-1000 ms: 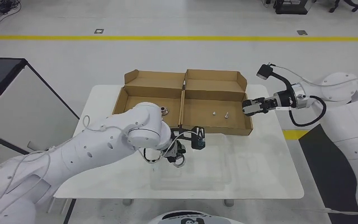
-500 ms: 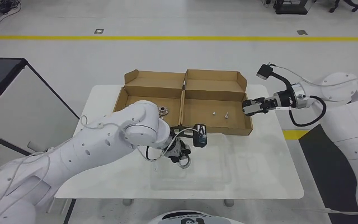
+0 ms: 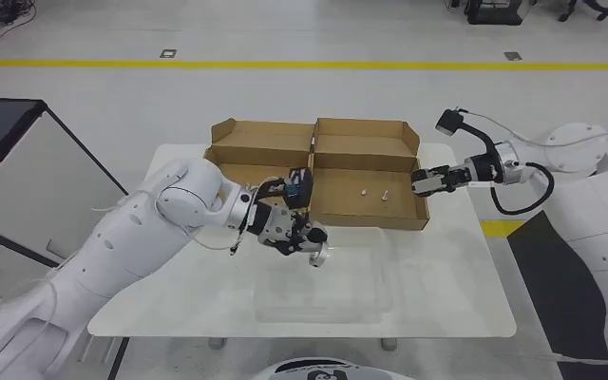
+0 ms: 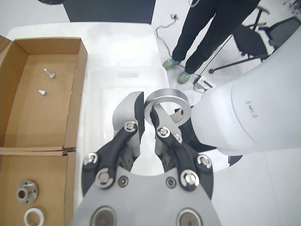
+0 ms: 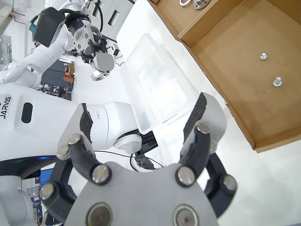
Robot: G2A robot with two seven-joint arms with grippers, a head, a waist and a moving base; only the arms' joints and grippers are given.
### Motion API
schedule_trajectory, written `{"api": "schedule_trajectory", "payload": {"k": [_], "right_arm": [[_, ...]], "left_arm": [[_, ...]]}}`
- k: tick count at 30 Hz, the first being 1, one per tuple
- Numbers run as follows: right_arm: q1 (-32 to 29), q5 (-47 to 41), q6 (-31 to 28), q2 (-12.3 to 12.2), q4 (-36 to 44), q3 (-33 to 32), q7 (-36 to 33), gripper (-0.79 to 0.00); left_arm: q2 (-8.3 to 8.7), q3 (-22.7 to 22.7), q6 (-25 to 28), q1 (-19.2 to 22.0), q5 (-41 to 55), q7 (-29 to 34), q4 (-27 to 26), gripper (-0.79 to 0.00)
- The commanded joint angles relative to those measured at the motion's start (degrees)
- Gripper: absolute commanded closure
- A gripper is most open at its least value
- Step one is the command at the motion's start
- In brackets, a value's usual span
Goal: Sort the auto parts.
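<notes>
My left gripper [image 3: 312, 245] [image 4: 147, 109] is shut on a metal ring collar [image 3: 319, 256] [image 4: 167, 104], held in the air above the clear tray [image 3: 323, 290], just in front of the cardboard box [image 3: 366, 225]. From the right wrist view the same collar [image 5: 100, 75] hangs under the left gripper [image 5: 100, 59]. The box's left compartment holds a metal flange [image 4: 27, 191] [image 5: 201, 0] and a ring [image 4: 34, 217] [image 5: 185, 1]. Two bolts [image 3: 364, 193] [image 3: 384, 197] lie in the right compartment. My right gripper [image 3: 423, 180] [image 5: 143, 116] stands open at the box's right end, holding nothing.
The white table [image 3: 446, 285] has free room to the right of the tray and in front of the box. A divider wall [image 3: 310, 185] splits the box. A person's legs [image 4: 202, 36] and an office chair [image 4: 256, 41] stand beyond the table's edge.
My left arm has lifted the ring collar out of the tray and swung its wrist back toward the box. The right arm has not moved.
</notes>
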State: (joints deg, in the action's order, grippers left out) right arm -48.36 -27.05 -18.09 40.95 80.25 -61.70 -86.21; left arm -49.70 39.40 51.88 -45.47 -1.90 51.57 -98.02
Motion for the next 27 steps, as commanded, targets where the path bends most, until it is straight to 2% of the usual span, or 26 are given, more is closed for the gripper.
{"api": "schedule_trajectory", "payload": {"k": [1, 5, 13, 18, 23, 27], "right_arm": [[0.00, 0.00, 0.00, 0.00, 0.00, 0.00, 0.00, -0.785], [0.00, 0.00, 0.00, 0.00, 0.00, 0.00, 0.00, -0.785], [0.00, 0.00, 0.00, 0.00, 0.00, 0.00, 0.00, -0.785], [0.00, 0.00, 0.00, 0.00, 0.00, 0.00, 0.00, -0.785], [0.00, 0.00, 0.00, 0.00, 0.00, 0.00, 0.00, -0.785], [0.00, 0.00, 0.00, 0.00, 0.00, 0.00, 0.00, -0.785]], "left_arm": [[0.32, 0.73, 1.96, -1.35, 2.45, -1.73, 1.53, 0.000], [0.64, 0.88, 5.83, -3.01, 7.30, -5.00, 4.18, 0.000], [0.22, 2.29, 6.12, -6.21, 20.67, -7.42, 4.66, 0.000], [-1.27, 7.71, 6.12, -10.50, 31.55, -5.48, 3.06, 0.000], [-3.03, 12.33, 6.12, -14.33, 33.78, -5.28, 2.05, 0.000], [-5.19, 16.54, 6.12, -16.98, 37.39, -5.27, -0.32, 0.000]]}}
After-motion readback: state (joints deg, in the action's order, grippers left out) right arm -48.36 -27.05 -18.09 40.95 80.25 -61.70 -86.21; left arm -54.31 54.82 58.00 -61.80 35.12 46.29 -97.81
